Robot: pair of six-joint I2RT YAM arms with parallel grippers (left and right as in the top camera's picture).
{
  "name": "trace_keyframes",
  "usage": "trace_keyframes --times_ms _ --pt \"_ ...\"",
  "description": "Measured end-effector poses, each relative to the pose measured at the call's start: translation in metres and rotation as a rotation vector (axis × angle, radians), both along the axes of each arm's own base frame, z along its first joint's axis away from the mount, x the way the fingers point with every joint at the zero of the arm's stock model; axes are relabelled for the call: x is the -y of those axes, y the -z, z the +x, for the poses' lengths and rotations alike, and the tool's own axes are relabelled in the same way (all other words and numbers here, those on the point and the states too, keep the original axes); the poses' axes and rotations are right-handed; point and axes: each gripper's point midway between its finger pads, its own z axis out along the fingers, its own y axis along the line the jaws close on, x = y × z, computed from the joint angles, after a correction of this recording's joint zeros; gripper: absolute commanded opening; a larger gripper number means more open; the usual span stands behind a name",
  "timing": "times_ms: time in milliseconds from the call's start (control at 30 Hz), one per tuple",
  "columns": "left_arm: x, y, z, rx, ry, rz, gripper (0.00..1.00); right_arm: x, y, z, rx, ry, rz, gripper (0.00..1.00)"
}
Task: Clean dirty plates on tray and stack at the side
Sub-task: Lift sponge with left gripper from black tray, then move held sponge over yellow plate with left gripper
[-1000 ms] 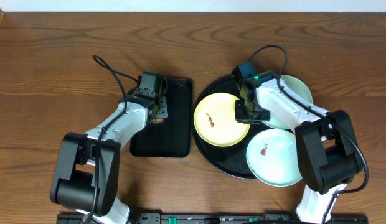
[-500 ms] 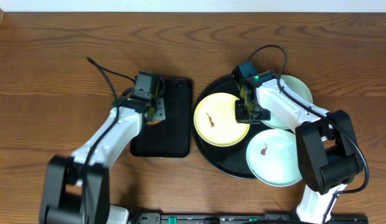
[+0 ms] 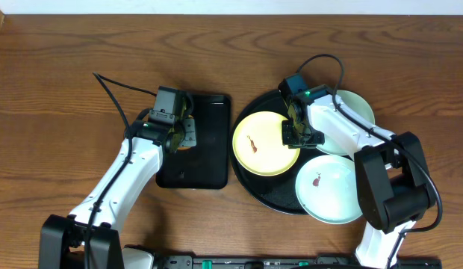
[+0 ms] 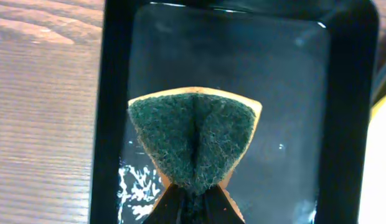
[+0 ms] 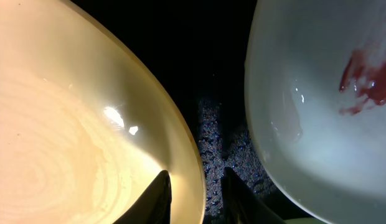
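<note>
A pale yellow plate point(image 3: 261, 146) point(image 5: 68, 124) with a small brown smear lies on the left of the round black tray point(image 3: 254, 187) point(image 5: 224, 155). My right gripper point(image 3: 293, 137) point(image 5: 194, 180) is open and straddles this plate's right rim, one finger inside and one over the tray. A mint-white plate point(image 3: 325, 187) point(image 5: 317, 93) with a red smear overlaps the tray's lower right. Another mint-white plate point(image 3: 355, 112) lies at the upper right, mostly under my right arm. My left gripper point(image 3: 183, 134) point(image 4: 193, 190) is shut on a green-faced orange sponge point(image 4: 193, 137), pinching it into a fold.
A rectangular black tray point(image 3: 205, 172) point(image 4: 292, 93), wet inside, lies under the sponge, left of the round tray. Brown wood tabletop point(image 3: 67, 75) stretches to the left and along the back. The arm bases stand at the front edge.
My left arm has swung its elbow out to the left, and its gripper has shifted slightly left with the sponge over the rectangular tray. The right arm has stayed at the yellow plate's rim.
</note>
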Motion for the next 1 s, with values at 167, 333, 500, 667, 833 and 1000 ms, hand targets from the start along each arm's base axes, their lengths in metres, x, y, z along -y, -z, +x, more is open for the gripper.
trace_keyframes --times_ms 167,333,500,667,833,1000 --pt "0.003 -0.012 -0.001 -0.021 0.008 -0.010 0.07 0.000 0.000 0.001 0.004 0.000 0.002 0.29" --pt "0.005 -0.040 0.007 -0.034 0.032 0.000 0.07 0.000 0.000 0.001 0.005 0.000 0.002 0.30" --pt "0.008 -0.058 0.015 -0.039 0.041 0.000 0.07 -0.001 0.000 0.001 0.006 0.000 0.002 0.30" --pt "0.007 -0.029 0.006 -0.159 0.050 0.024 0.07 -0.001 0.000 0.002 0.007 0.000 0.003 0.30" --pt "0.012 -0.007 0.000 -0.249 0.062 0.008 0.07 -0.001 0.000 0.002 0.010 0.000 0.004 0.29" --pt "0.017 -0.012 0.008 -0.220 0.070 -0.012 0.07 -0.001 0.000 0.002 0.010 0.000 0.004 0.30"
